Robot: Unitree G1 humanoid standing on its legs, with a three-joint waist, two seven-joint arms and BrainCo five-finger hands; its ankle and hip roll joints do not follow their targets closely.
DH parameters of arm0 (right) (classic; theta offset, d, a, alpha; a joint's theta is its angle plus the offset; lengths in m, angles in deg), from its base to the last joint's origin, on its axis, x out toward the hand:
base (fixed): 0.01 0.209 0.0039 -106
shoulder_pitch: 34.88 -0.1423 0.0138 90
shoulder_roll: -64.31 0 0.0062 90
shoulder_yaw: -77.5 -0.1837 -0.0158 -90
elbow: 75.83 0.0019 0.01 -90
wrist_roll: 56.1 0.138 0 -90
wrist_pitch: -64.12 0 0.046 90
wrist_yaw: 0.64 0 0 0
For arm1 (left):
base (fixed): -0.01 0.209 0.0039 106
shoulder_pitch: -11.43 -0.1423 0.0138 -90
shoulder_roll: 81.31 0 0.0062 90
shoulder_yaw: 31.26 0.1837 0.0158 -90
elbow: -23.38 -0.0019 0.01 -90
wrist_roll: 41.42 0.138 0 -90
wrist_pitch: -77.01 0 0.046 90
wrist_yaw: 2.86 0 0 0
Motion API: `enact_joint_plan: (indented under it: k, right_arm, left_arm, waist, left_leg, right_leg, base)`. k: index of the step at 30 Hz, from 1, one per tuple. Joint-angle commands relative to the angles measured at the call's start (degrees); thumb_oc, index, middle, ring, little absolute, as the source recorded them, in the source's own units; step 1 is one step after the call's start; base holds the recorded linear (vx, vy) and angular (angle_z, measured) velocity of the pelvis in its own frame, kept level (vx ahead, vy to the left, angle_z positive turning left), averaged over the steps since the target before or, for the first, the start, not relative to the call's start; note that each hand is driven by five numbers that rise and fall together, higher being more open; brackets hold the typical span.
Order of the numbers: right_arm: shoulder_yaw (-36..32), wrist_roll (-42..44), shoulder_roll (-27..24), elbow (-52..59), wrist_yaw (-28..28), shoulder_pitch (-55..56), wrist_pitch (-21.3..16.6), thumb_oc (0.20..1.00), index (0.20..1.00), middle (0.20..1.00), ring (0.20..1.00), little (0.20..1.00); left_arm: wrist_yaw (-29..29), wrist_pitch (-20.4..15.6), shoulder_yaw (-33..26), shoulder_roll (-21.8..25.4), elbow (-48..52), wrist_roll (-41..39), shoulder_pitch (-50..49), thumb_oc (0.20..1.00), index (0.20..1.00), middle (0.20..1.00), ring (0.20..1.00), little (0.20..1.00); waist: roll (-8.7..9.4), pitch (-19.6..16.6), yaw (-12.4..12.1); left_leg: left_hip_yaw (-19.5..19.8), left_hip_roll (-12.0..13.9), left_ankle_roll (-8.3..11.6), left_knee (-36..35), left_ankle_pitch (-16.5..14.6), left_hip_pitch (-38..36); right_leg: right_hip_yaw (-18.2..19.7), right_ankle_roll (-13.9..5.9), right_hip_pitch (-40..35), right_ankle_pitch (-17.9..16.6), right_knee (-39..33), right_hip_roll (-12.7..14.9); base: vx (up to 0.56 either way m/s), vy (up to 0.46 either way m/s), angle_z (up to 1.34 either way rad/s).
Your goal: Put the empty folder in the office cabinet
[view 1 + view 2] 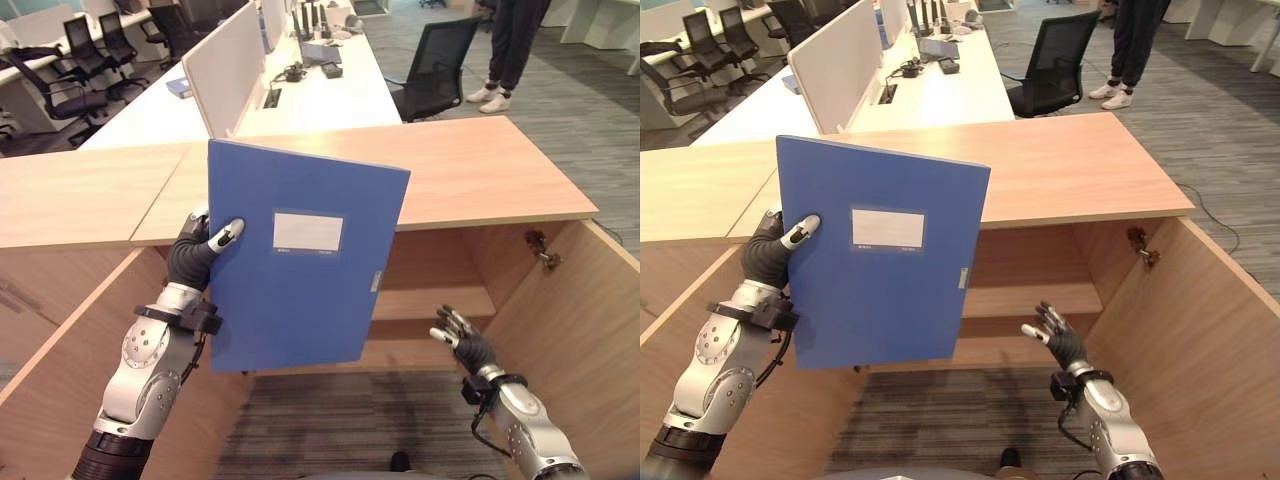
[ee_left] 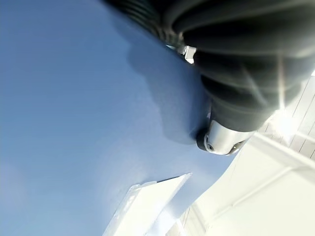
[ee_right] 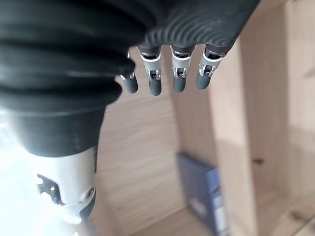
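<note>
Here the left hand (image 1: pixel 200 252) pinches the upright blue folder (image 1: pixel 300 260) by its edge; the right hand (image 1: pixel 462 336) hangs open-fingered, empty.

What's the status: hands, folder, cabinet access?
Left hand pinching blue folder upright, before open cabinet. Right hand open, empty, low by the shelf. Folder blocking part of the opening.

Blue folder (image 1: pixel 300 260) upright before open cabinet (image 1: pixel 560 300).

Head stereo pair looks down, sharing open cabinet (image 1: pixel 470 290); wrist cameras sit very close.
</note>
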State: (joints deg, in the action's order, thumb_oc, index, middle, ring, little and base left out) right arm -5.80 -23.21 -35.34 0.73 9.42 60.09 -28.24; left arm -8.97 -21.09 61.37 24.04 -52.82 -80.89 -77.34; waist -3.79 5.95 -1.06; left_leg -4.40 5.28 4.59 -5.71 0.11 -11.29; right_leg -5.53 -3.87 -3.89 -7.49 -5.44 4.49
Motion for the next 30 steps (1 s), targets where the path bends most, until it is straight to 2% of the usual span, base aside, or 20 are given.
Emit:
enact_joint_plan:
  k: [1, 10, 30]
  right_arm:
    - [1.8, 8.4, -0.8, 6.6, 5.0, -4.5, -1.3, 1.0, 1.0, 1.0, 1.0, 1.0]
    - [6.9, 14.1, 2.3, 12.9, 8.4, -7.2, -0.2, 1.0, 1.0, 1.0, 1.0, 1.0]
    - [15.4, 14.2, 6.6, 14.4, 8.3, -13.4, -0.4, 1.0, 1.0, 1.0, 1.0, 1.0]
  left_arm:
    - [-1.6, -2.4, -1.5, 0.5, -0.8, 1.9, 4.5, 0.2, 0.2, 0.2, 0.2, 0.2]
    - [-2.7, -2.4, 0.0, -2.0, -1.4, 3.5, 6.2, 0.2, 0.2, 0.2, 0.2, 0.2]
    - [-4.2, -1.7, 8.4, -6.0, -3.2, 4.1, 10.3, 0.2, 0.2, 0.2, 0.2, 0.2]
  waist:
    - [2.27, -0.3, 0.8]
    - [2.51, -0.5, 1.0]
    - [2.86, -0.4, 1.3]
  left_leg:
    - [-1.0, -0.3, 1.37, 0.7, -1.0, 2.4]
    - [-1.9, 0.1, 1.44, 0.7, -0.9, 2.2]
    - [-2.2, 0.3, 1.3, 0.7, -0.8, 2.3]
  right_leg:
    - [1.7, -4.51, -6.4, 10.0, 1.1, 3.1]
    - [2.0, -4.25, -6.4, 9.9, 1.0, 2.8]
    - [2.4, -3.97, -6.0, 9.8, 1.2, 2.6]
  base:
    - [0.0, 0.0, 0.0]
    - [-0.01, 0.004, -0.09]
    - [0.0, 0.0, 0.0]
